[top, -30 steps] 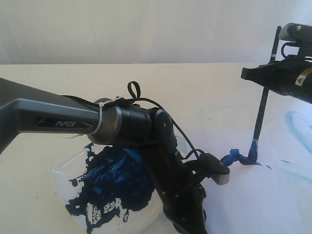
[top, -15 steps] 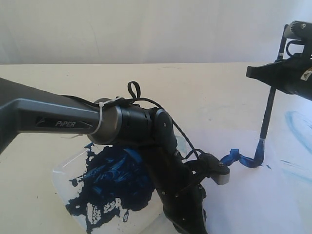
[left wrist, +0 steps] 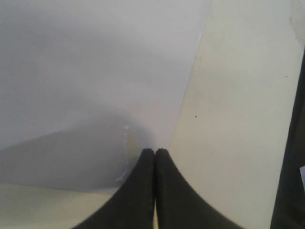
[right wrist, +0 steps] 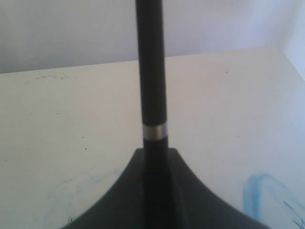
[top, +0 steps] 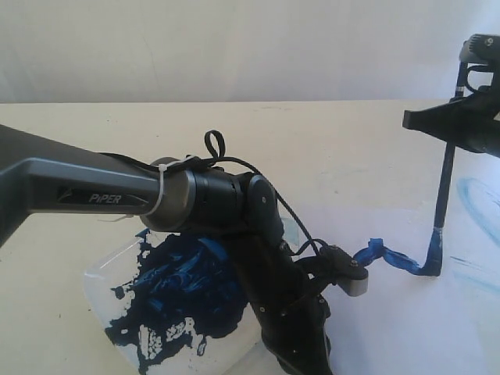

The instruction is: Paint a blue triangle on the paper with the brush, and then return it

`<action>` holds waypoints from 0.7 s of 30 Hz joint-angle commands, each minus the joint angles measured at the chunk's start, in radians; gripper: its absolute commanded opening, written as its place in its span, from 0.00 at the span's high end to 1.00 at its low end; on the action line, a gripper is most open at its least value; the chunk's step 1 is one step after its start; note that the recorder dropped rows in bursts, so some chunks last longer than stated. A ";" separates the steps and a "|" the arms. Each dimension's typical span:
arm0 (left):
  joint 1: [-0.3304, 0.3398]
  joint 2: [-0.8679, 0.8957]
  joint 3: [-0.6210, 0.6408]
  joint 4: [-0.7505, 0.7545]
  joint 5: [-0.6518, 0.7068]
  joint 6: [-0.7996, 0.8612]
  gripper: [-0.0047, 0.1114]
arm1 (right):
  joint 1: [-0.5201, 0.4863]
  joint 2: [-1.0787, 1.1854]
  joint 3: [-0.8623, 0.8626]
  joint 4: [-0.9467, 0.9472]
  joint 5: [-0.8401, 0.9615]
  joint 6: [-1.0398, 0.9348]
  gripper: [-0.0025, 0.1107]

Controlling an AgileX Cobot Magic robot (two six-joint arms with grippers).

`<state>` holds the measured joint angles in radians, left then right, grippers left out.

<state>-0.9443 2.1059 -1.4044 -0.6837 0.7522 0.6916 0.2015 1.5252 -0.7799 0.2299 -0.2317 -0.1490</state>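
From outside, my right pincer (top: 441, 125) is closed on the brush (top: 444, 195). Its long axis runs near upright, leaning a little, with the tip straight below my jaws and touching the paper (top: 406, 328). The tip sits at the right end of a thick blue stroke, the only part of the triangle (top: 394, 260) laid so far. I judge the next side must run away from that corner. My left arm is the nearer one. My left arm (top: 78, 183) crosses over the dish (top: 98, 273) of blue paint and reads "PiPER".

In the left wrist view, my left pincer (left wrist: 155, 153) has its jaws pressed together with nothing between them, right at the paper (left wrist: 95, 71) edge beside bare table (left wrist: 238, 119).

In the right wrist view, my right pincer (right wrist: 155, 152) clamps the brush (right wrist: 151, 71) just behind its silver band (right wrist: 155, 131). A pale blue smear (right wrist: 267, 195) lies beside it. There is no writing here.
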 commanded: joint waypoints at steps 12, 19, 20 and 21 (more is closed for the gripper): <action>-0.005 0.011 0.008 -0.009 0.025 0.000 0.96 | -0.003 -0.010 -0.001 0.005 0.025 -0.029 0.98; -0.005 0.011 0.008 -0.009 0.025 0.002 0.96 | -0.003 -0.012 -0.001 0.005 0.025 -0.029 0.98; -0.005 0.011 0.008 -0.009 0.025 0.002 0.96 | -0.003 -0.011 -0.001 0.005 0.028 -0.029 0.98; -0.005 0.011 0.008 -0.009 0.025 0.002 0.96 | -0.003 -0.014 -0.001 0.005 0.027 -0.029 0.98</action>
<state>-0.9443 2.1059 -1.4044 -0.6852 0.7542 0.6916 0.2015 1.5221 -0.7799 0.2299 -0.2124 -0.1671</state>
